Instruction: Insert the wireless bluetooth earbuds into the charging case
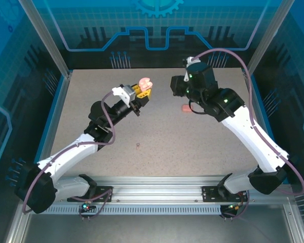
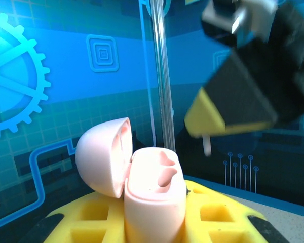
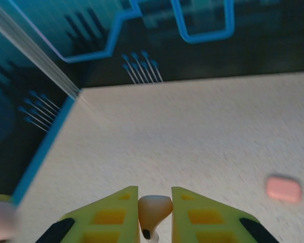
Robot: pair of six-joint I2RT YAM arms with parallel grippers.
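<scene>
My left gripper point(image 1: 142, 90) is shut on a pink charging case point(image 2: 154, 202) and holds it upright above the table, between its yellow fingers point(image 2: 91, 217). The case's lid point(image 2: 104, 157) is swung open to the left, and two hollow sockets show in its top. My right gripper point(image 3: 154, 202) is shut on a pale greyish-white earbud point(image 3: 153, 211) with its stem pointing down. In the left wrist view the right gripper point(image 2: 207, 119) hangs up and to the right of the case, with the earbud's stem point(image 2: 206, 144) sticking out below. The bud is clear of the case.
A second small pink item point(image 1: 184, 107) lies on the speckled table point(image 1: 157, 152) under the right arm; it also shows as a pink item point(image 3: 283, 188) in the right wrist view. A tiny dark speck point(image 1: 137, 145) lies mid-table. Blue walls and metal posts point(image 1: 45, 40) fence the area.
</scene>
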